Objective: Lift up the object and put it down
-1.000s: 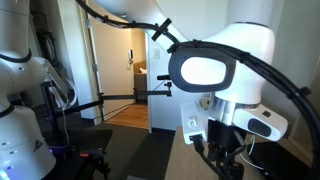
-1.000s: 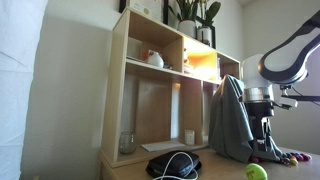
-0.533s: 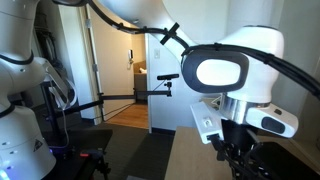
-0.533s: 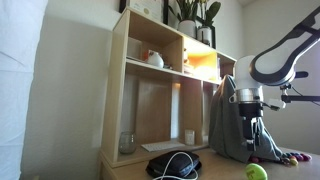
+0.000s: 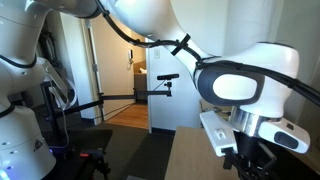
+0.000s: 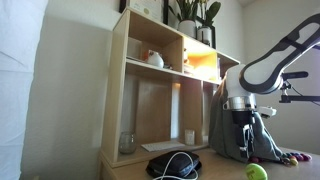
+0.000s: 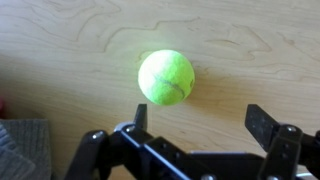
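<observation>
Yellow-green tennis ball (image 7: 166,77) rests on wooden table (image 7: 60,40), gripper (image 7: 200,112) spread wide above it.

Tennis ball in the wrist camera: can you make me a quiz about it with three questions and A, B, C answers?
1. Where is the tennis ball?
A. on the wooden table
B. up on a shelf
C. inside a cup

2. What colour is it?
A. red
B. yellow-green
C. blue

3. What is the gripper doing?
A. squeezing the ball
B. shut on nothing
C. open, not touching the ball

Answers: 1 A, the ball lies on bare wood. 2 B, its fuzz is yellow-green. 3 C, the jaws stand wide apart with the ball clear of them.
</observation>
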Available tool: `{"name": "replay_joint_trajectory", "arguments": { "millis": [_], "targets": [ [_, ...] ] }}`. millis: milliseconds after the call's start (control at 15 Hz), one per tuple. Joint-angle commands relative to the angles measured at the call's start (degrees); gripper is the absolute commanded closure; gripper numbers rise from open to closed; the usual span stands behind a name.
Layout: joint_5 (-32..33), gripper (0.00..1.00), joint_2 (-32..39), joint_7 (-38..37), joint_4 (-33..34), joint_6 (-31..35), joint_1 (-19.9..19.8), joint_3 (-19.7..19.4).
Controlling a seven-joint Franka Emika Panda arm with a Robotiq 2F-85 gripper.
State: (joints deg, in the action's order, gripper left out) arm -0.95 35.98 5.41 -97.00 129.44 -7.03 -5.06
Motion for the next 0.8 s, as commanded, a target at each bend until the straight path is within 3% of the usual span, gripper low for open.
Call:
{"name": "replay_joint_trajectory", "arguments": {
  "millis": [0, 733],
  "targets": [
    [0.37, 0.0, 0.5, -0.2, 0.62, -0.21, -0.45, 0.48],
    [0.37, 0.0, 0.89, -0.2, 1.34, -0.53, -0.47, 0.48]
  ]
}}
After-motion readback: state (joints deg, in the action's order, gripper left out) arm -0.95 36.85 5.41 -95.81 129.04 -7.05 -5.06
